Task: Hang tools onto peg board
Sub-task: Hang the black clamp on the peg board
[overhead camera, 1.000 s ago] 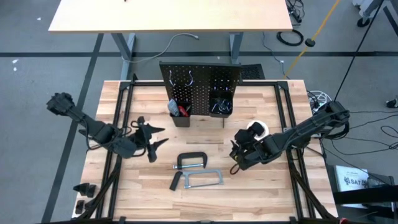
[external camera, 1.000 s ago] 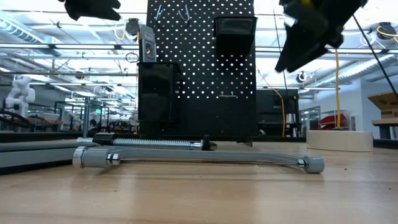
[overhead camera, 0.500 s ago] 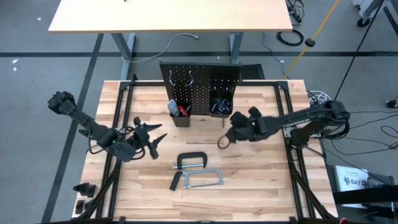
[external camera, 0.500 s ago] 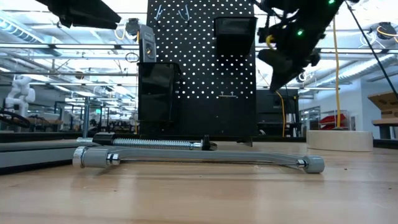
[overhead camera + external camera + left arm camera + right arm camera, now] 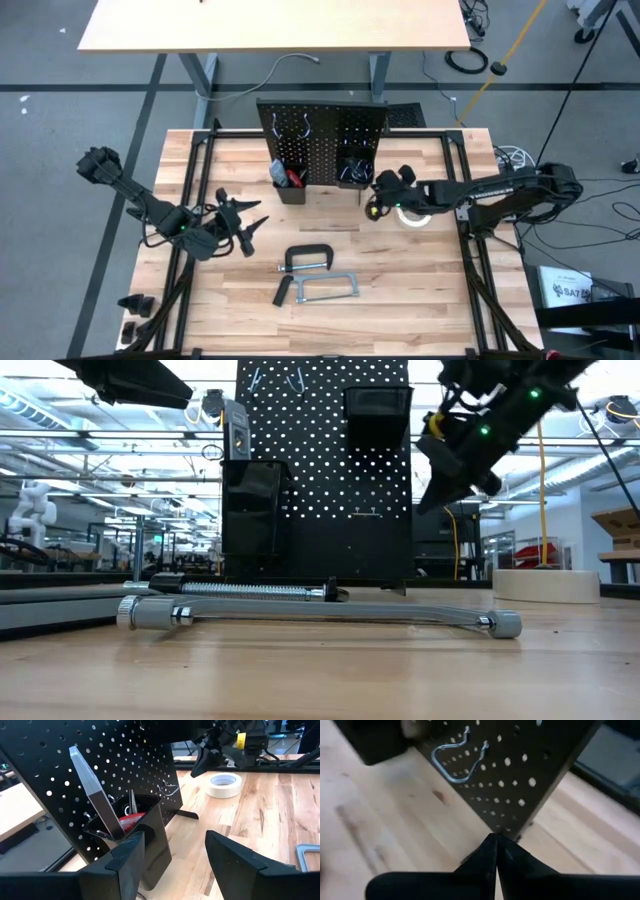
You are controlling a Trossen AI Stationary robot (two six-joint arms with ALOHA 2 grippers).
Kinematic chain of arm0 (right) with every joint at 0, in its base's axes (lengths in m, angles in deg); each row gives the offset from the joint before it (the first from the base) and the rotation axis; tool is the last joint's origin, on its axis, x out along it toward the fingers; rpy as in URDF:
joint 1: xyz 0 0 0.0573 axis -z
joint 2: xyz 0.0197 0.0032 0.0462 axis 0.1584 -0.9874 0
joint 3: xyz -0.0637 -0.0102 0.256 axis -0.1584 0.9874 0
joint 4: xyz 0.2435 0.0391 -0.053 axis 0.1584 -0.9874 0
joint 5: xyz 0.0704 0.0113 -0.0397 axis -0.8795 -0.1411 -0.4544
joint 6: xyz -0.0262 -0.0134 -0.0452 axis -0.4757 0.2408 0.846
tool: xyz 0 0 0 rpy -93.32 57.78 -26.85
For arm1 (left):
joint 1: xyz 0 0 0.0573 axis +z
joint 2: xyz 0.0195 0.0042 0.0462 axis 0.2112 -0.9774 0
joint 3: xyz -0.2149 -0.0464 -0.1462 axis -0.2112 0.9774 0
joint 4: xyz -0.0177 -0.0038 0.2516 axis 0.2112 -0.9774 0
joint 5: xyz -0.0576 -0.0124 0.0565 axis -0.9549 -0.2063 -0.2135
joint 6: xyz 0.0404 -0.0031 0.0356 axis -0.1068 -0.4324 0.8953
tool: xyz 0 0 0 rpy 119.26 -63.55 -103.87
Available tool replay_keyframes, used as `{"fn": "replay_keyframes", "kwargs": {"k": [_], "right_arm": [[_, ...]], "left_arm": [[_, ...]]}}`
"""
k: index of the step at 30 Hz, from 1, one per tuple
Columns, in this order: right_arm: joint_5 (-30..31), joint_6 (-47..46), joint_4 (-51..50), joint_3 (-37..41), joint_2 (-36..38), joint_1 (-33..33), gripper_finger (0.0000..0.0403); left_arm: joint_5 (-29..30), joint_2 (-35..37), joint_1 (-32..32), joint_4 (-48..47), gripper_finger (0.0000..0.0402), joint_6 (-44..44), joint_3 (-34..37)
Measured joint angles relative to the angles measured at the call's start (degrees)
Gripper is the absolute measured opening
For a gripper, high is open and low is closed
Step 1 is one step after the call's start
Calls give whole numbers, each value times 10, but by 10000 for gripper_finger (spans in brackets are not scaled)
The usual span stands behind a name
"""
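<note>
The black peg board (image 5: 320, 125) stands upright at the table's far middle, with two bins low on its face. The left bin (image 5: 145, 835) holds a grey level (image 5: 92, 795) and a red-handled tool (image 5: 132, 820). A black C-clamp (image 5: 308, 258) and a grey hacksaw (image 5: 325, 290) lie flat on the table nearer the front. The white tape roll (image 5: 225, 785) lies flat to the board's right, partly under my right arm. My right gripper (image 5: 375, 207) is shut and empty, its tips (image 5: 495, 840) aimed at the board's lower right corner. At the left my left gripper (image 5: 172, 855) hovers open and empty.
A bare wire hook (image 5: 457, 762) sits low on the board near my right gripper. Black frame rails (image 5: 190, 200) run along the table's left and right sides. Bare wood lies between the board and the C-clamp.
My right gripper has swung from the near right of the table toward the far edge and the peg board's lower right corner, rolling and sinking a little. The tape roll, C-clamp and hacksaw have stayed where they were. My left gripper has tipped slightly.
</note>
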Motion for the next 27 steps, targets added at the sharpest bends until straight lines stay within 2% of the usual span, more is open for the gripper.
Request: {"fn": "replay_keyframes", "kwargs": {"k": [5, 10, 12, 17, 21, 27], "right_arm": [[-13, -8, 96, 73, 29, 14, 0], [-15, -9, 172, 107, 30, 17, 0], [-22, -22, 168, 108, 30, 18, 0], [-112, -65, 149, 108, 30, 9, 0], [-120, -102, 125, 108, 30, -10, 0], [-142, -148, 111, 108, 30, -51, 0]], "left_arm": [[-1, 0, 0, 12, 215, 0, 0], [-2, 0, 0, 27, 215, 0, 0], [-6, 0, 0, 27, 215, 0, 0], [-32, 0, 0, 27, 215, 0, 0], [-36, 0, 0, 27, 215, 0, 0], [-97, 0, 0, 27, 215, 0, 0]]}}
